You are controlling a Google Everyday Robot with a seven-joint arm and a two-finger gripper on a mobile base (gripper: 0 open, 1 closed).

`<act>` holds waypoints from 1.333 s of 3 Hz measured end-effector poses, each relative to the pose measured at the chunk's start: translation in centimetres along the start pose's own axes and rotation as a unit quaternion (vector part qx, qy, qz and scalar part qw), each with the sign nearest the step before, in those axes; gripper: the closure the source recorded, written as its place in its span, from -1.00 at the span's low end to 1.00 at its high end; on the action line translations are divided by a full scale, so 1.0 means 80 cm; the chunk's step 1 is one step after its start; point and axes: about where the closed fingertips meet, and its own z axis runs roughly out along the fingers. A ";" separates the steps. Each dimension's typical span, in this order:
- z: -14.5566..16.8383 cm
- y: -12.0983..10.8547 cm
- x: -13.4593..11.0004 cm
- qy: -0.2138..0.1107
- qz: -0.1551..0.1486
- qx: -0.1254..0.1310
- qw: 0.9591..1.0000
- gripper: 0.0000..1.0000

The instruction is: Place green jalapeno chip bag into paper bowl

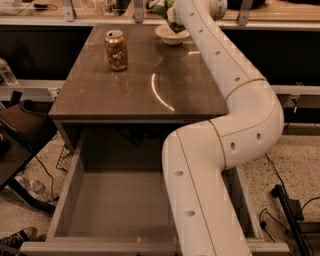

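The paper bowl (170, 34) stands on the far part of the brown table (140, 85), right of the middle. The green jalapeno chip bag (159, 7) hangs just above the bowl's far left rim, at the top edge of the view. My gripper (171, 12) is at the end of the long white arm (225, 65), over the bowl, mostly hidden behind the wrist. It is shut on the bag. Only part of the bag shows.
A gold-brown drink can (116, 50) stands upright on the table, left of the bowl. An open drawer (120, 210) juts out below the table's front edge. A counter edge runs behind the table. Cables and a shoe lie on the floor at the left.
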 end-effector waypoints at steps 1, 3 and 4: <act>0.007 0.005 0.001 -0.006 0.007 -0.001 1.000 1.00; 0.019 0.000 0.006 -0.016 0.029 0.014 0.999 1.00; 0.025 -0.004 0.009 -0.025 0.046 0.023 0.998 1.00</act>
